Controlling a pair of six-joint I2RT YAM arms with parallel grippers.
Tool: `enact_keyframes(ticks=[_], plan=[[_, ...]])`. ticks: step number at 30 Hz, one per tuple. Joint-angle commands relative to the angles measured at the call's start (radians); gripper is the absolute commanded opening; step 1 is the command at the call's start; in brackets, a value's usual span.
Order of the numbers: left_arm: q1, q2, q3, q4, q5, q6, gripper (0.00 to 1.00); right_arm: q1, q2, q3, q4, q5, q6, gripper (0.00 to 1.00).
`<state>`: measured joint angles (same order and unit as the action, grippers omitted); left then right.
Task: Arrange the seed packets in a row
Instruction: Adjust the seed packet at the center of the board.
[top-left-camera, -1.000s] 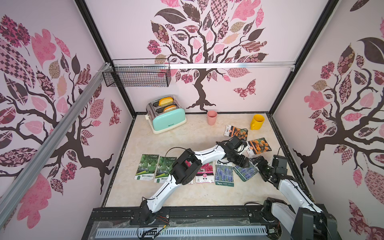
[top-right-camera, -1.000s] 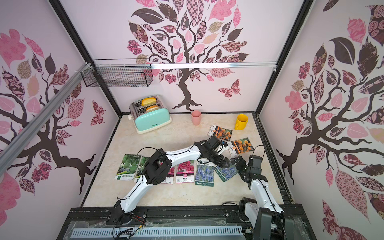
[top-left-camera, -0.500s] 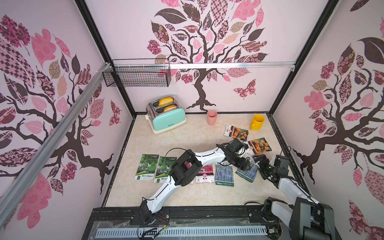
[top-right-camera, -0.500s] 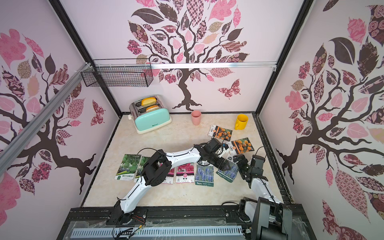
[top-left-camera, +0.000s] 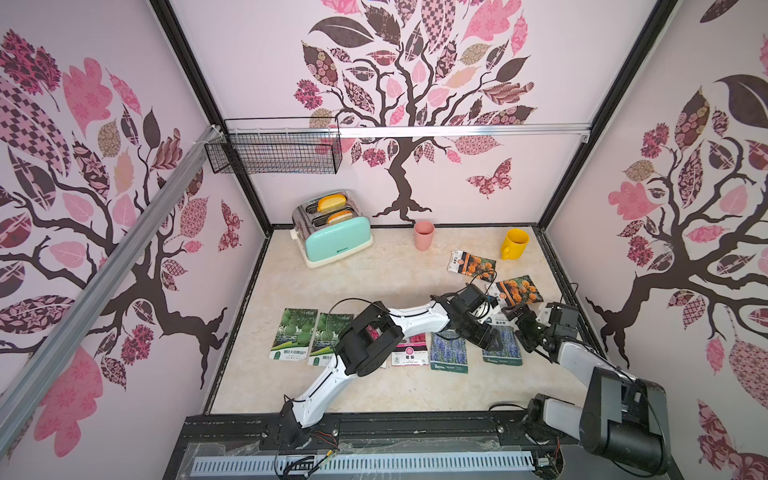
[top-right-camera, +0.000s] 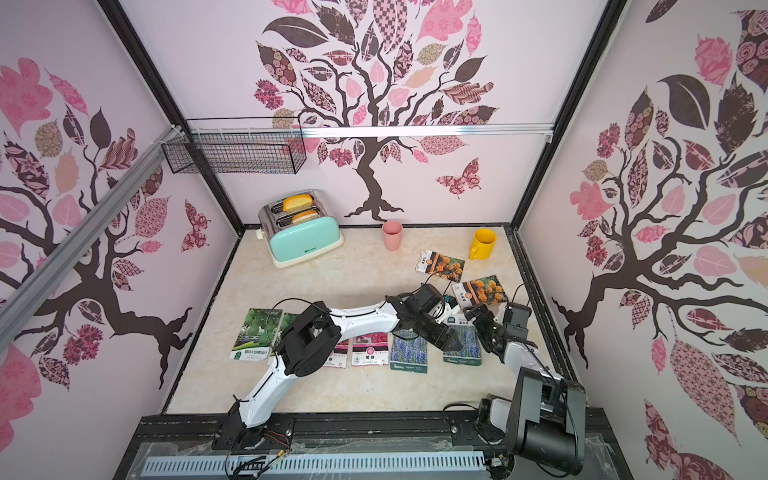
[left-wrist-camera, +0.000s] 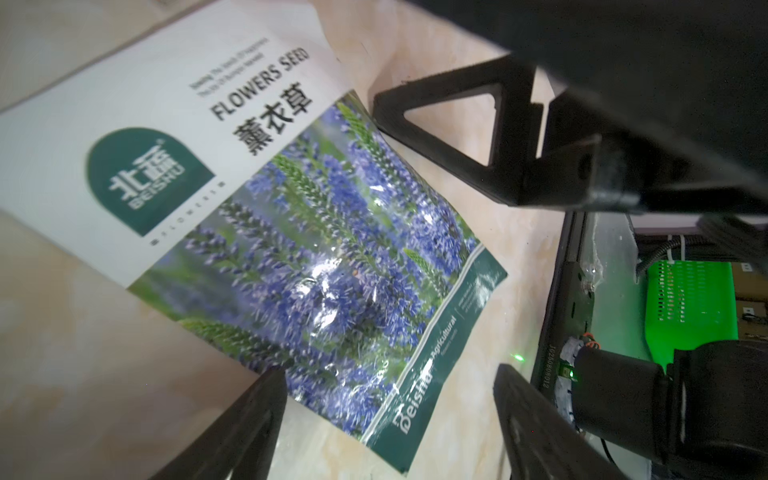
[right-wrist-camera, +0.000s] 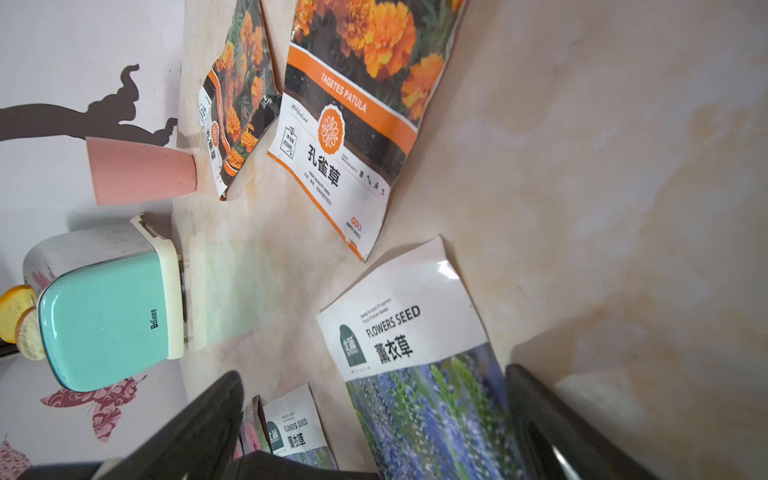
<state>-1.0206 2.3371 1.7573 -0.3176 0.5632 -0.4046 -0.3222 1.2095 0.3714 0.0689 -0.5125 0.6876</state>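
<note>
Glossy crinkled film was noted on the lavender packet (left-wrist-camera: 324, 270); tabletop (left-wrist-camera: 62, 374) was seen glossy, marble-patterned; toaster (right-wrist-camera: 104, 320) was finished in smooth plastic

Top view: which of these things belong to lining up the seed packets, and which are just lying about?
Belong: two gourd packets, pink flower packets, two lavender packets, two marigold packets.
Lying about: toaster, pink cup, yellow mug, wire basket.

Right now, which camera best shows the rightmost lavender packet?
The left wrist view: the lavender packet fills the frame, picture and print readable. The right wrist view shows mainly its white label end; both top views show it small and partly covered.
</note>
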Motion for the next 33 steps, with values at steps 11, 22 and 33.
enact_keyframes(ticks=[11, 22, 33], plan=[[0.053, -0.347, -0.212, 0.026, -0.036, -0.033, 0.82, 0.035, -0.120, 0.099, -0.224, 0.141, -0.146, 1.00], [0.182, -0.762, -0.531, 0.052, -0.157, -0.129, 0.82, 0.213, -0.022, 0.187, -0.322, 0.311, -0.220, 1.00], [0.195, -0.900, -0.760, 0.173, -0.145, -0.211, 0.82, 0.362, 0.070, 0.184, -0.345, 0.326, -0.167, 1.00]])
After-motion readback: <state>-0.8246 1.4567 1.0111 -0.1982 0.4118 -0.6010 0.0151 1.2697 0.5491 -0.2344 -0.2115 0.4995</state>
